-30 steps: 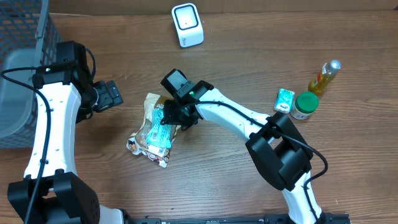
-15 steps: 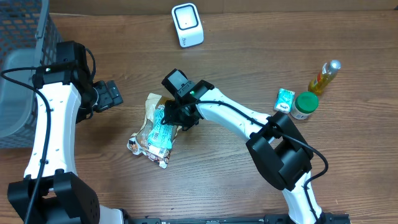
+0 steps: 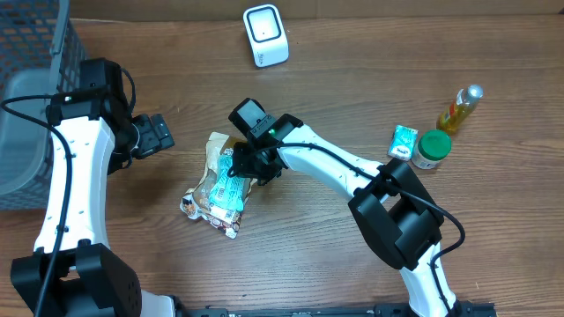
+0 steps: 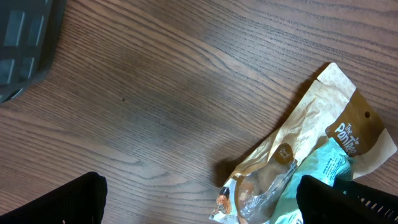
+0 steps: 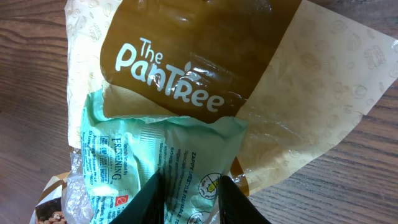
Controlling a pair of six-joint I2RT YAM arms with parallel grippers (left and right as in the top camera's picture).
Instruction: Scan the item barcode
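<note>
Mint packet (image 5: 161, 155) at centre of table (image 3: 291, 255), lying on brown paper bag (image 5: 186, 37). Right gripper (image 5: 189, 200) part open at packet's crinkled film. Likely light, soft, slippery: pinch fold firmly, keep printed label uncovered. Bag underneath may drag along. Left gripper (image 3: 161, 135) wide open, holding nothing, beside bag. Scanner (image 3: 265, 35) at far edge, no clutter between. Jar (image 3: 432, 150), bottle (image 3: 460, 107), basket (image 3: 26, 97) well aside.

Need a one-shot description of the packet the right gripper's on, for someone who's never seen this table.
Look at the middle of the wooden table, where the right gripper reaches down. It is part open at the mint-green packet, which lies on the PanTree bag. Its pale green colour and small print set it apart from that cream-and-brown bag.
</note>
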